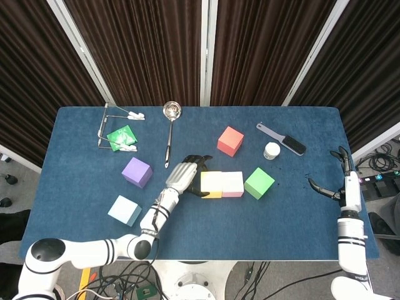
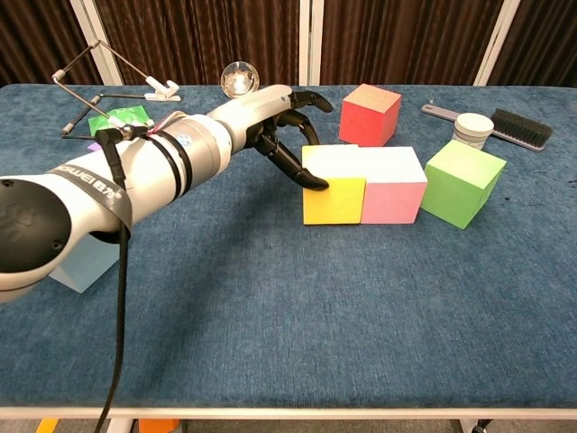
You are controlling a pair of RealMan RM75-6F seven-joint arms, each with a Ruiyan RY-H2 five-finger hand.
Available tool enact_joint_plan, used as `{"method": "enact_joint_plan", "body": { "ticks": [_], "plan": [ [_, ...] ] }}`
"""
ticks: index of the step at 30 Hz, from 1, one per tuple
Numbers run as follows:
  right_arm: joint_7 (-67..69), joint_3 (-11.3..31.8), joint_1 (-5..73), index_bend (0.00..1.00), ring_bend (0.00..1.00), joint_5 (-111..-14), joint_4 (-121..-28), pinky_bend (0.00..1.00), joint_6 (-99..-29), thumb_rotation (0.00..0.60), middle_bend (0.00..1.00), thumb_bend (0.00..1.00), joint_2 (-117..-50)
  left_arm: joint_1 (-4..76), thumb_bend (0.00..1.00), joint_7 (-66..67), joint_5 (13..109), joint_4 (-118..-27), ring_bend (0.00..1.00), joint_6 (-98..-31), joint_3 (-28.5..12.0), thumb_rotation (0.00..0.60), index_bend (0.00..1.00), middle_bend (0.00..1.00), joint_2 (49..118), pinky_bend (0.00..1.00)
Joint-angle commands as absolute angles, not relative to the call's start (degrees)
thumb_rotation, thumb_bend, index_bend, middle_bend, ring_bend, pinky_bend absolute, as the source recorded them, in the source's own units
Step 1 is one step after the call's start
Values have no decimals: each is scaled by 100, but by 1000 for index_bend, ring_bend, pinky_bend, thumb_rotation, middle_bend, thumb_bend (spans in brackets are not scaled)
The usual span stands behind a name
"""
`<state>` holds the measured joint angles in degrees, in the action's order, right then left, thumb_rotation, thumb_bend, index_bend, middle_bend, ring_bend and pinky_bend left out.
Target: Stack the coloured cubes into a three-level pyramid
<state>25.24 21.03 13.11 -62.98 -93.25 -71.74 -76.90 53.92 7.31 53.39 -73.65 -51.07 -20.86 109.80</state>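
Observation:
The yellow cube (image 1: pixel 211 185) (image 2: pixel 333 195) and the pink cube (image 1: pixel 232 184) (image 2: pixel 393 186) stand side by side, touching, mid-table. To their right the green cube (image 1: pixel 259 182) (image 2: pixel 462 183) sits slightly apart. The red cube (image 1: pixel 230 140) (image 2: pixel 370 113) lies behind them. The purple cube (image 1: pixel 137 172) and the light blue cube (image 1: pixel 124 210) (image 2: pixel 83 267) are further left. My left hand (image 1: pixel 186 173) (image 2: pixel 281 126) has its fingers spread, and the fingertips (image 2: pixel 315 180) touch the yellow cube's left edge; it holds nothing. My right hand (image 1: pixel 344 184) hovers empty with fingers apart at the table's right edge.
A metal ladle (image 1: pixel 170 128) (image 2: pixel 239 79) lies at the back centre. At the back left, a wire rack (image 1: pixel 106 128) holds clips and a green packet (image 1: pixel 121 137). A brush (image 1: pixel 284 140) (image 2: pixel 505 124) and a small white jar (image 1: pixel 272 150) (image 2: pixel 473 130) sit at the back right.

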Motion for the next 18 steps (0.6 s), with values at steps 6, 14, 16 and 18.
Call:
{"method": "enact_joint_plan", "body": {
  "ticks": [6,14,16,18],
  "plan": [
    [2527,2107,1297,0,0,-6286,-9336,0,-7175,600,132,74,-7669,5424,199,631,5460,-7244,87,-5088,-2087,600,127,460,11041,74],
    [2525,2108,1299,0,0,-6282,-9337,0,-7161,600,132,74,-7664,5414,199,560,5504,-7160,88,-5062,-2069,600,127,455,11083,74],
    [2520,2106,1302,0,0,-6277,-9334,0,-7153,600,132,75,-7667,5418,199,572,5522,-7147,88,-5067,-2062,600,127,449,11089,74],
    [2515,2103,1305,0,0,-6274,-9330,0,-7147,600,132,75,-7671,5416,199,565,5557,-7123,88,-5104,-2062,600,127,446,11115,73]
  ]
}}
